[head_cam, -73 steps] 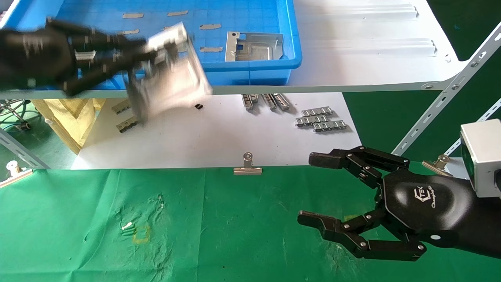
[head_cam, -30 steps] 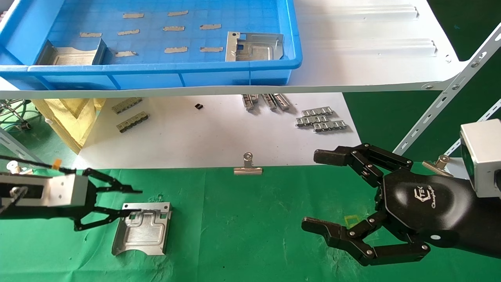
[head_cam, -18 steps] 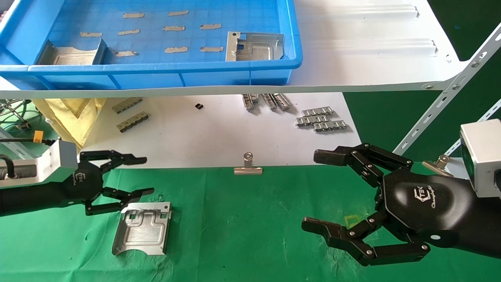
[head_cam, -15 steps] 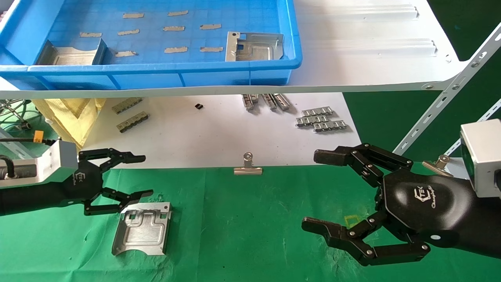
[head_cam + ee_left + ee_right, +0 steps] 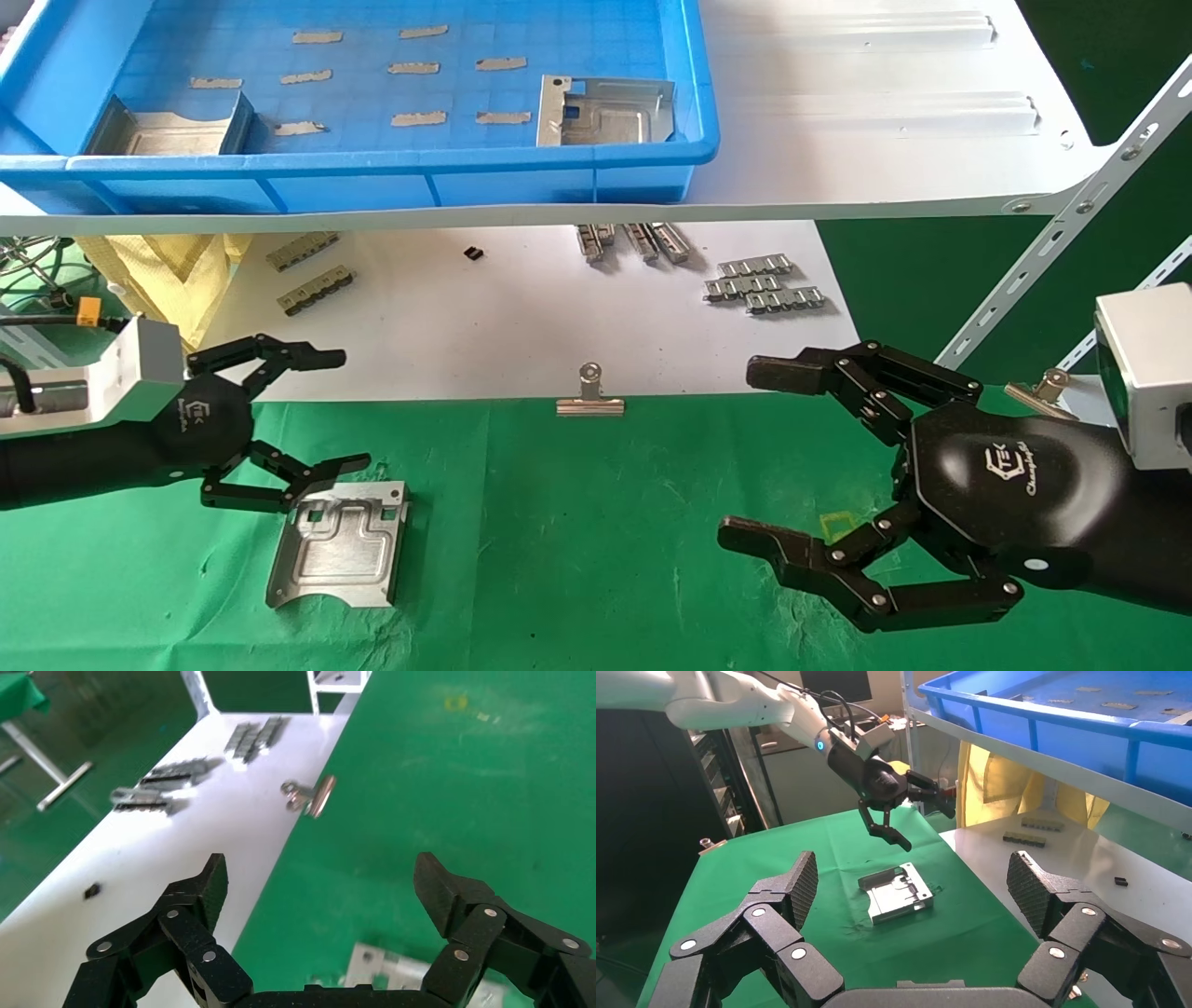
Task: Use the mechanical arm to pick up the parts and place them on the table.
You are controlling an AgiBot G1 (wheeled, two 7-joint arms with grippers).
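Note:
One silvery part (image 5: 340, 543) lies flat on the table's green cloth (image 5: 577, 540), at the left. My left gripper (image 5: 346, 408) hovers just above that part's far edge, open and empty; its wrist view shows the wide-spread fingers (image 5: 211, 881) with a corner of the part (image 5: 383, 969) below. Two more parts (image 5: 163, 126) (image 5: 603, 110) rest in the blue tray (image 5: 372, 168) on the upper shelf. My right gripper (image 5: 745, 457) stays over the cloth at the right, open and empty. From its wrist I see the laid part (image 5: 897, 893) and the left gripper (image 5: 925, 824) above it.
A white board (image 5: 521, 317) behind the cloth carries grey toothed strips (image 5: 764, 282) (image 5: 312, 272). A binder clip (image 5: 589, 396) sits on the cloth's far edge. The white shelf (image 5: 885, 140) overhangs the board, with slotted struts (image 5: 1071, 214) at the right.
The left gripper brought a part down from the tray, laid it on the green cloth, let go and drew back slightly upward. The right arm barely moved.

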